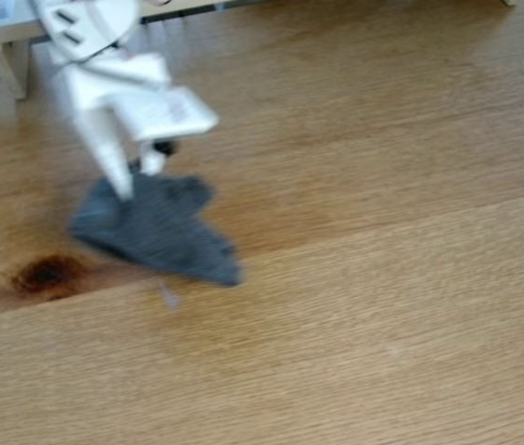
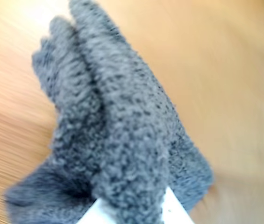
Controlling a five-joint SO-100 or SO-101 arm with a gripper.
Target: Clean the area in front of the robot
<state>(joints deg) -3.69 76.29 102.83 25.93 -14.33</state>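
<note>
- The white arm (image 1: 113, 83) reaches down at the far left of the oak counter (image 1: 382, 185).
- Its claw (image 1: 136, 181) pinches a grey fuzzy cloth (image 1: 159, 232), which lies bunched on the counter.
- A dark knot (image 1: 48, 273) sits just left of the cloth.
- In the wrist view the cloth (image 2: 117, 135) rises in folds between the white claw tips (image 2: 136, 210).

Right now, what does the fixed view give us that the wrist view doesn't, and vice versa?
Fixed view alone: the white arm reaching down from the top left, the dark knot in the tabletop, the long plank seam, and a white frame at the top left corner. Wrist view alone: the cloth's fuzzy looped texture and its folds close up, with a white end effector tip at the bottom edge. Both: the grey cloth lying on light wood, with motion blur. The end effector is pinching it.
</note>
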